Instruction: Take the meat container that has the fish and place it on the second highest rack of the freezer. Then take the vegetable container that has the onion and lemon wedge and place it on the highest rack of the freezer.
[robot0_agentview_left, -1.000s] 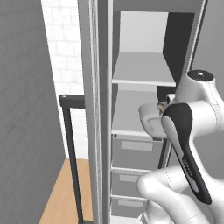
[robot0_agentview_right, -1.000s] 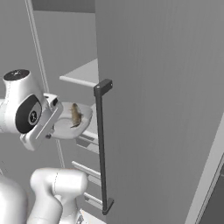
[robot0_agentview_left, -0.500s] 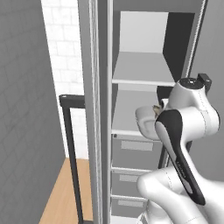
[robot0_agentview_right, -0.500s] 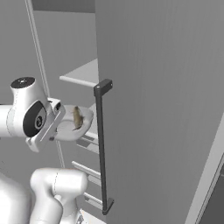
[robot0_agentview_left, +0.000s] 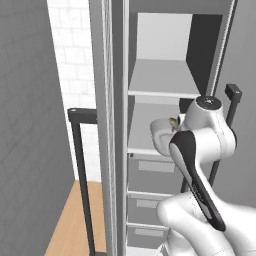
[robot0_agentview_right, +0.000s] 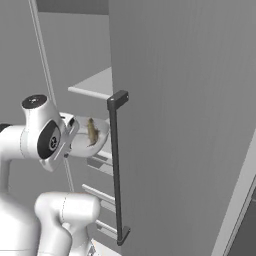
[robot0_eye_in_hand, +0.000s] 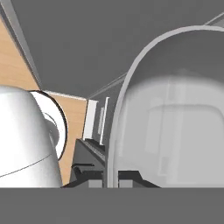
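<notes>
The meat container (robot0_agentview_right: 94, 142) is a pale shallow tray with the small olive-brown fish (robot0_agentview_right: 92, 132) lying in it. My gripper (robot0_agentview_right: 73, 133) is shut on its near rim and holds it in the air at the mouth of the open freezer (robot0_agentview_left: 165, 45). The tray (robot0_agentview_left: 161, 134) hangs just above the second highest rack (robot0_agentview_left: 142, 146), below the highest rack (robot0_agentview_left: 162, 80). In the hand view the tray's curved rim (robot0_eye_in_hand: 124, 100) runs between my fingertips (robot0_eye_in_hand: 107, 176). The vegetable container, onion and lemon wedge are out of view.
The open freezer door (robot0_agentview_right: 190, 100) with its long dark bar handle (robot0_agentview_right: 116, 170) stands close on the tray's right. Grey drawers (robot0_agentview_left: 152, 167) sit under the racks. A second dark bar handle (robot0_agentview_left: 80, 170) and a tiled wall lie to the left.
The arm has pushed a little forward and the tray with the fish has moved slightly deeper toward the freezer. The grip has stayed shut.
</notes>
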